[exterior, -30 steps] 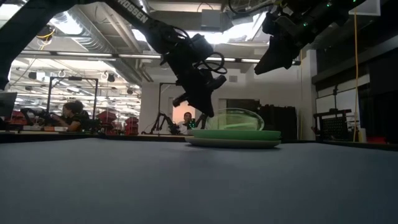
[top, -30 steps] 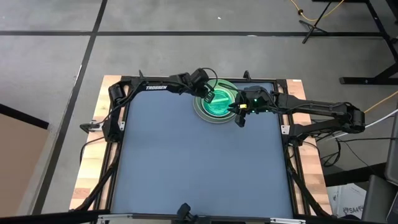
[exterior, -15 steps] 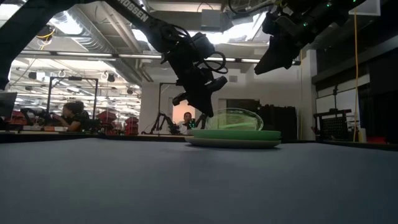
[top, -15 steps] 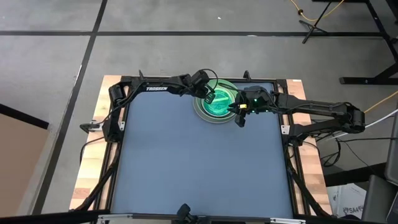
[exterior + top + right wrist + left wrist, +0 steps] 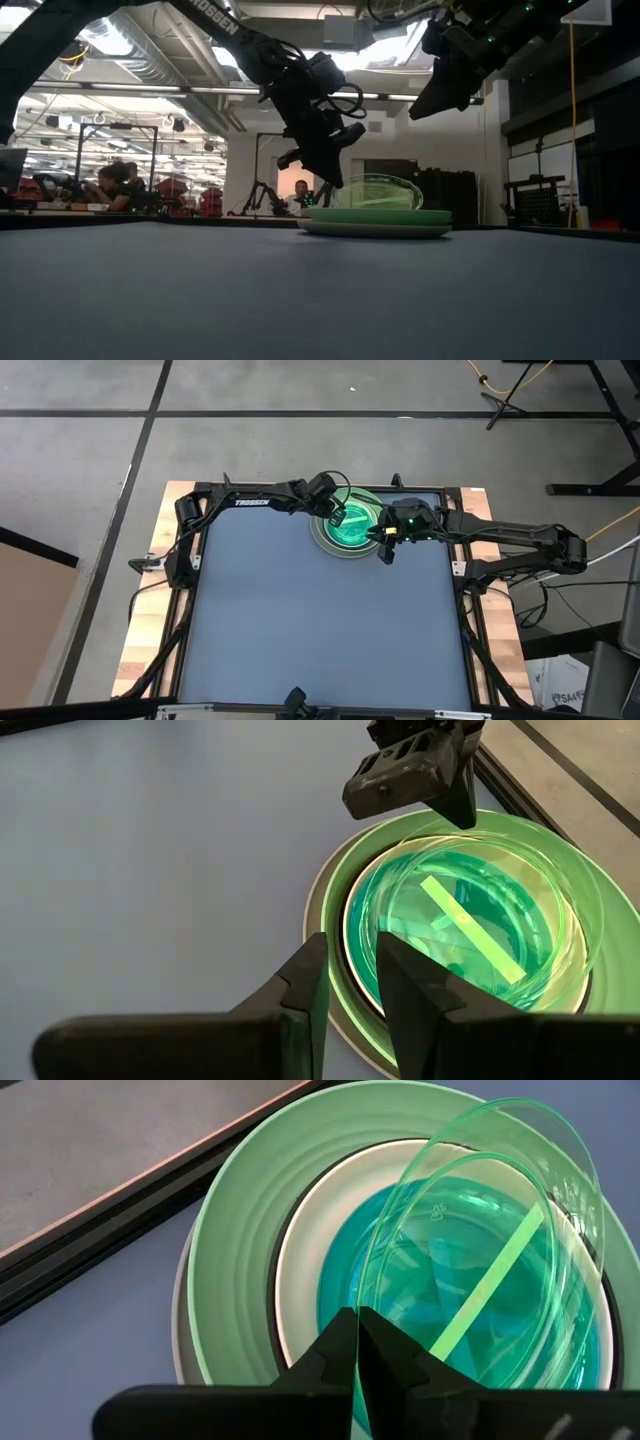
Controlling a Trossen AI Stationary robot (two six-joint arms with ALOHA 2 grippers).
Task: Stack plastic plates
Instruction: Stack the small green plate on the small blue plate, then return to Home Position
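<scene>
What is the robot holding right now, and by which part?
The left gripper pinches a translucent green plate by its rim, tilted over the stack of plates. The right gripper holds nothing.

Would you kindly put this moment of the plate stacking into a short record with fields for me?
stack: plates nested at the table's far edge, large light green plate over a grey one
top plate: translucent green plate, tilted, one edge raised
left gripper: shut on the translucent green plate's rim
right gripper: hovering empty beside the stack, fingers slightly apart
table: blue-grey surface
</scene>
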